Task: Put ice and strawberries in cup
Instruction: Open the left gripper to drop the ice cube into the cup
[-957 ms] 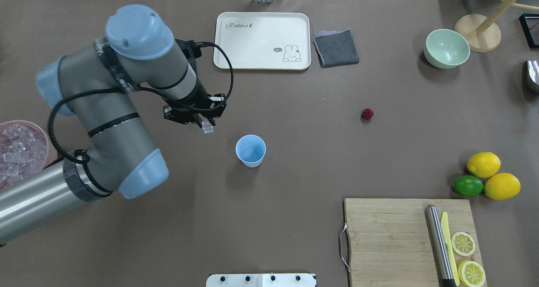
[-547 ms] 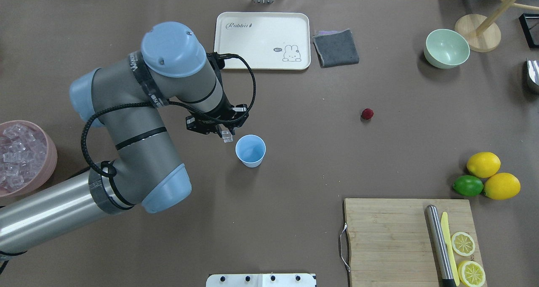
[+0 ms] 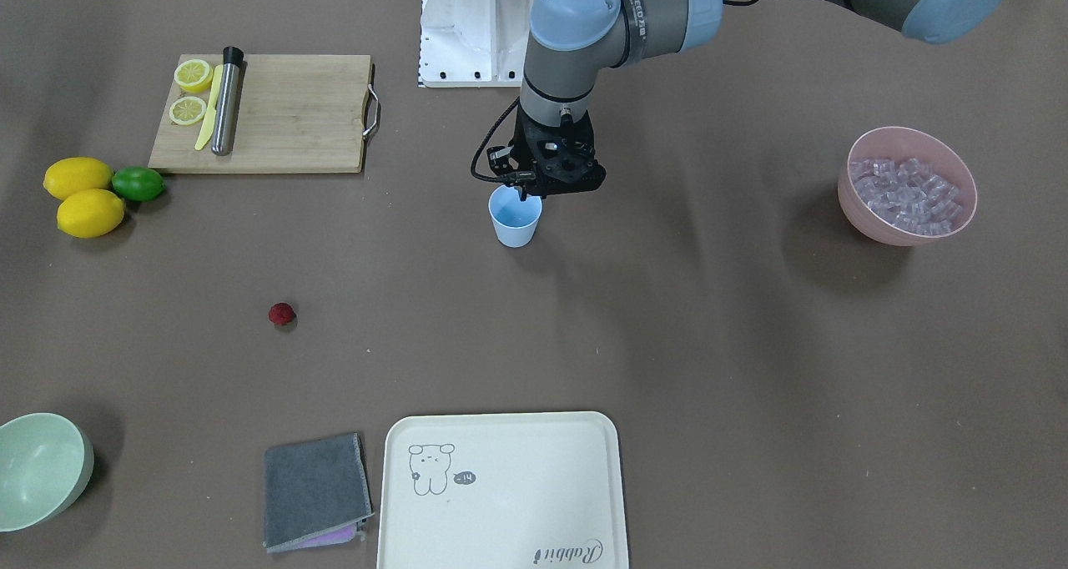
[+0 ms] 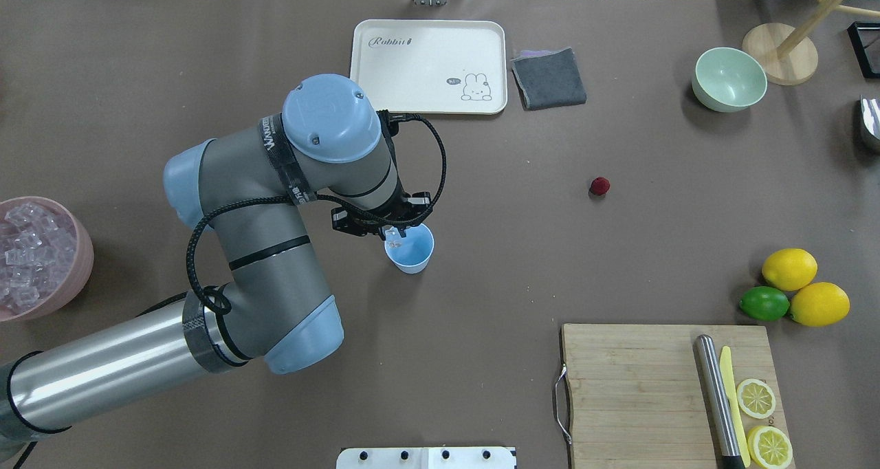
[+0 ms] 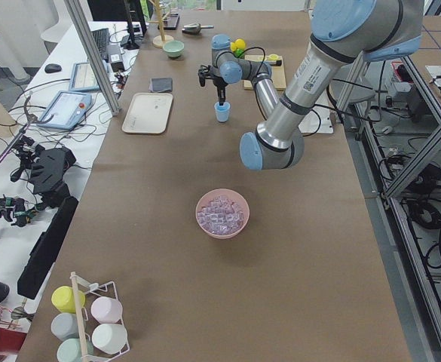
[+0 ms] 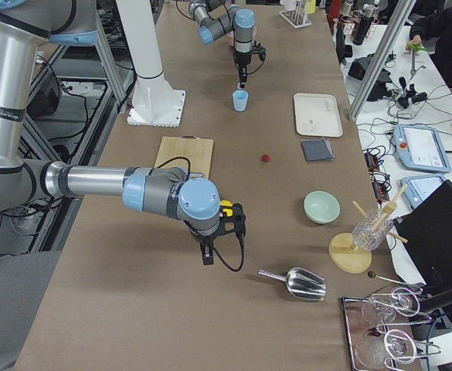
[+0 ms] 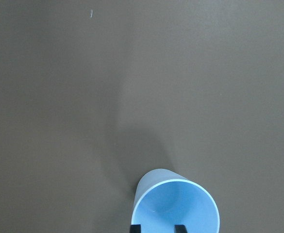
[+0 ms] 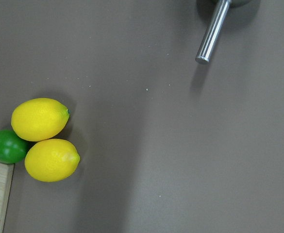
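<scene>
Left gripper [image 4: 393,232] pinches one clear ice cube [image 4: 394,237] over the mouth of the light-blue cup [image 4: 414,255]; pink bowl [image 3: 886,230], well apart, is heaped with ice [image 3: 911,192]; strawberry [image 4: 599,186] lies on the table [image 4: 522,263], outside the cup; right gripper [image 6: 205,257]: empty; whether open or closed cannot be told.

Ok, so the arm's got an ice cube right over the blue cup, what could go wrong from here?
1. The left gripper holds the ice cube near the rim of the cup, not over its centre. On release the cube may clip the rim and bounce onto the table.
2. The cup looks empty and light, so a gripper this close to it could tip it over.
</scene>
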Robot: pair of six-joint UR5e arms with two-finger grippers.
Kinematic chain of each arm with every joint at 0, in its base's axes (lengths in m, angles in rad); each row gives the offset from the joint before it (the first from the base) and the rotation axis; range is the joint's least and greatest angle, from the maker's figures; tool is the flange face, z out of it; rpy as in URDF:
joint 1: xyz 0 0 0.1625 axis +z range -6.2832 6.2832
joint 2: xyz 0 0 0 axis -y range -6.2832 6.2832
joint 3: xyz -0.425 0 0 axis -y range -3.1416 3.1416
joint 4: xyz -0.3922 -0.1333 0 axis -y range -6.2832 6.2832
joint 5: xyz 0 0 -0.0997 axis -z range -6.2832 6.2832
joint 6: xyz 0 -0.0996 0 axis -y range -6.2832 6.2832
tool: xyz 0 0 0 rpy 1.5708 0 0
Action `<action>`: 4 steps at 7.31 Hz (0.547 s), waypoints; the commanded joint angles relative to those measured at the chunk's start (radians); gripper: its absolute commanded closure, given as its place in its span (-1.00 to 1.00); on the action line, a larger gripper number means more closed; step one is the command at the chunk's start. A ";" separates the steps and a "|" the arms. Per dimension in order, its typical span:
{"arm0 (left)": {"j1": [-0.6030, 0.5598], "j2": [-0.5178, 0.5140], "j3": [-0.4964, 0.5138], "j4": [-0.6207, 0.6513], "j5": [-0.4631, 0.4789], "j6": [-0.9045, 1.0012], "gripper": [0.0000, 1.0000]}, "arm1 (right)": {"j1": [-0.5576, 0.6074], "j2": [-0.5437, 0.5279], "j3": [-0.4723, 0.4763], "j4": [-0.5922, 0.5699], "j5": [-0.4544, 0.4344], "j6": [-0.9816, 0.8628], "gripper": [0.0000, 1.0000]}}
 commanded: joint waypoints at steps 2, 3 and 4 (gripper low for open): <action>0.004 -0.017 0.003 0.000 0.001 -0.007 -0.40 | 0.000 0.000 -0.003 -0.002 0.000 0.000 -1.00; -0.009 -0.015 -0.005 0.008 0.001 0.004 -0.35 | 0.000 0.000 -0.001 -0.002 0.000 0.002 -1.00; -0.063 0.030 -0.020 0.012 -0.004 0.077 -0.34 | 0.000 0.002 0.000 0.000 0.000 0.002 -1.00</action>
